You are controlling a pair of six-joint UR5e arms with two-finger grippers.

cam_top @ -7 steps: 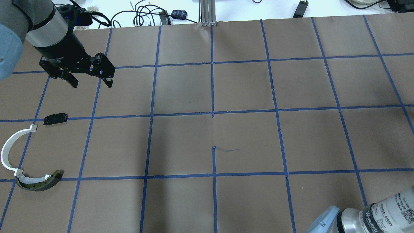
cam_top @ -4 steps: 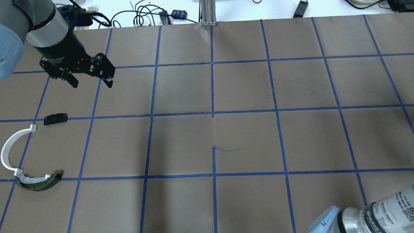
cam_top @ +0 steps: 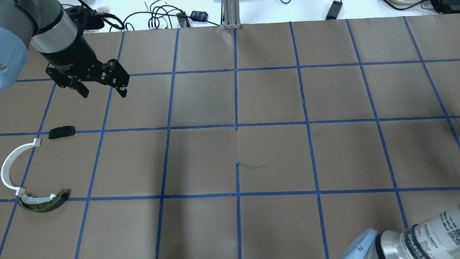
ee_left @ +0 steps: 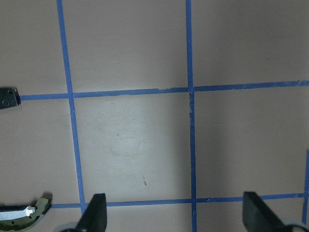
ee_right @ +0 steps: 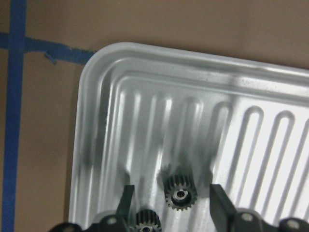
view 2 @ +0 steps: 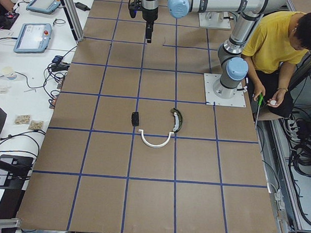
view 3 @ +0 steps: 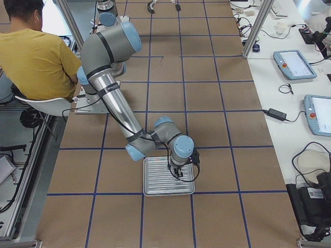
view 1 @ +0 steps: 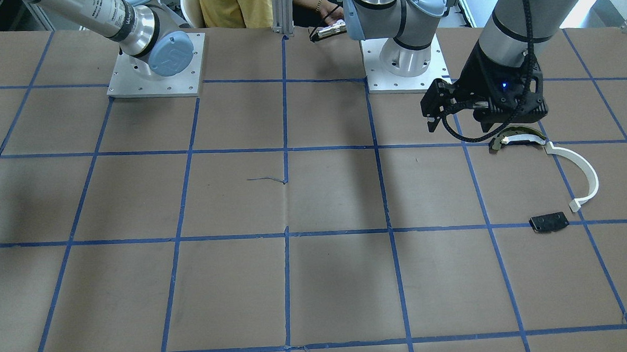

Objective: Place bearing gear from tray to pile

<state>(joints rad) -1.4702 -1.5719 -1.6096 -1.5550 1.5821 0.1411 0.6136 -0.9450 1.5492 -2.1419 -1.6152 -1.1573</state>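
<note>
In the right wrist view a small dark bearing gear (ee_right: 179, 193) with a metal hub lies flat in the silver ribbed tray (ee_right: 96, 121). My right gripper (ee_right: 171, 205) is open, and its fingers (ee_right: 126, 203) stand either side of the gear without touching it. A second gear (ee_right: 147, 221) lies next to it at the frame's lower edge. The pile lies at the table's far left: a white curved strip (cam_top: 9, 169), a dark arc with a yellowish edge (cam_top: 43, 203) and a black plate (cam_top: 61, 132). My left gripper (cam_top: 104, 92) hangs open and empty beyond the pile.
The tray (view 3: 155, 192) sits on the brown paper at the table's right end, under my right arm (view 3: 176, 155). A person in a yellow shirt (view 3: 36, 57) sits behind the robot bases. Cables and tablets (view 3: 295, 62) lie on the white bench past the table's far edge.
My left gripper has not moved and stays open. The pile parts have not moved.
</note>
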